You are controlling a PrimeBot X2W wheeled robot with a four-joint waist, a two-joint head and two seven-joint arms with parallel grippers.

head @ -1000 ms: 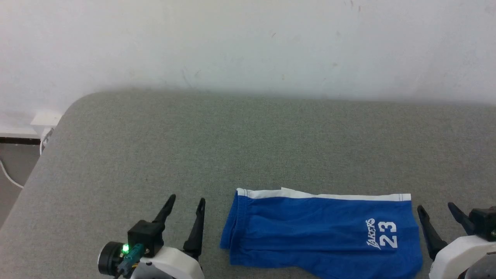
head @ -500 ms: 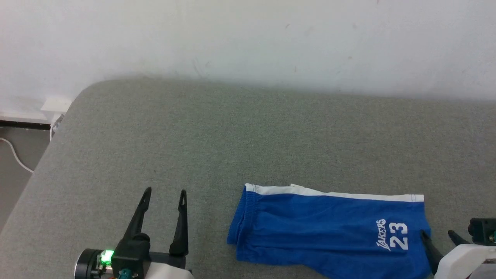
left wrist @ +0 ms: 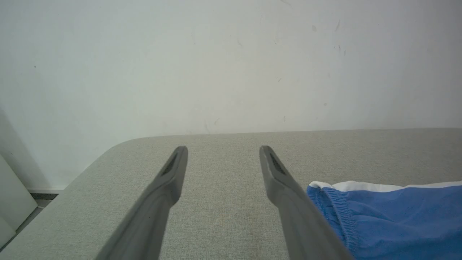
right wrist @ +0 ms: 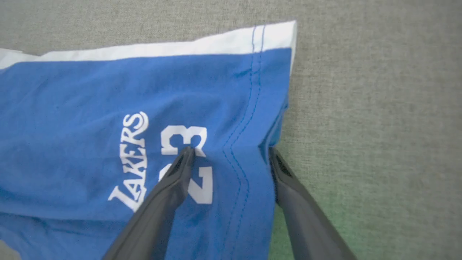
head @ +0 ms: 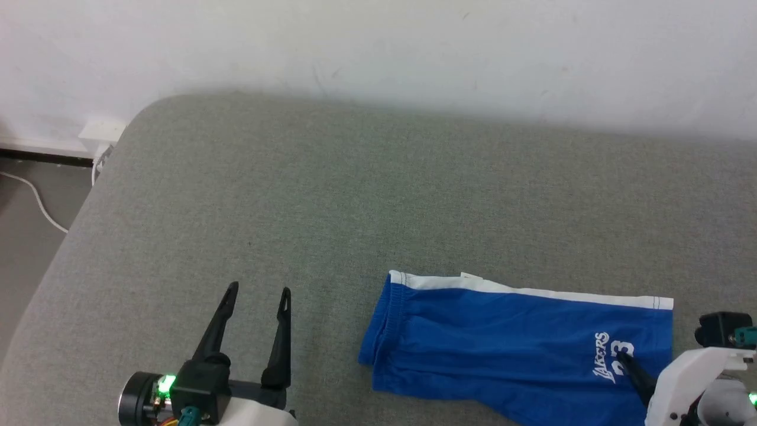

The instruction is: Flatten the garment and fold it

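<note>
The garment (head: 502,343), bright blue shorts with a white side stripe and a white "Lakers 23" print (right wrist: 144,162), lies flat and lengthwise near the front of the grey table. Its elastic waistband (left wrist: 337,213) is at the left end. My left gripper (head: 258,289) is open above bare table left of the waistband, touching nothing. My right gripper (right wrist: 230,151) is open over the hem end. One finger (right wrist: 169,187) rests on the "23", the other (right wrist: 288,187) at the hem's outer edge. In the head view a single right finger (head: 636,371) shows on the print.
The grey padded table (head: 355,195) runs back to a white wall (head: 378,41) and has a rounded far-left corner. Beyond its left edge is floor with a white cable (head: 35,201) and a white box (head: 102,130) at the wall.
The head camera has shifted. My right gripper has moved from beside the hem to over it, one finger now on the print. My left gripper has drawn further left of the waistband.
</note>
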